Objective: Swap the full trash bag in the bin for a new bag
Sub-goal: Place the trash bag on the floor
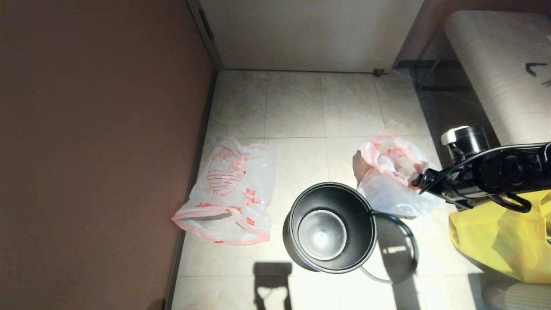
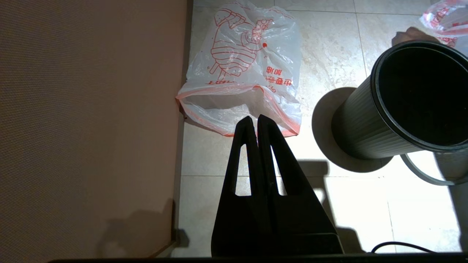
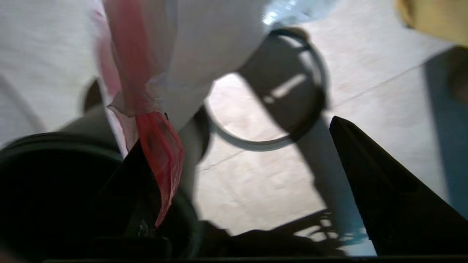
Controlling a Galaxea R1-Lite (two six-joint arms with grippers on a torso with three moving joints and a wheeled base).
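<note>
Round ribbed black bin point(image 1: 329, 227), thin crinkled translucent bags beside.

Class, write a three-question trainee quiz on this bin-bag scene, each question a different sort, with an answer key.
1. True or false: the bin has a bag lining it.
2. Multiple choice: where is the new bag with the red drawing?
A. flat on the floor by the brown wall, on the robot's left of the bin
B. inside the bin
C. in the left gripper
3. Fill in: the grey hoop lies on the ____ beside the bin.

Key
1. False: the bin is bare inside. The full trash bag sits on the floor behind it, and its pink-red tip drapes over one finger of the open right gripper.
2. A
3. floor
</note>
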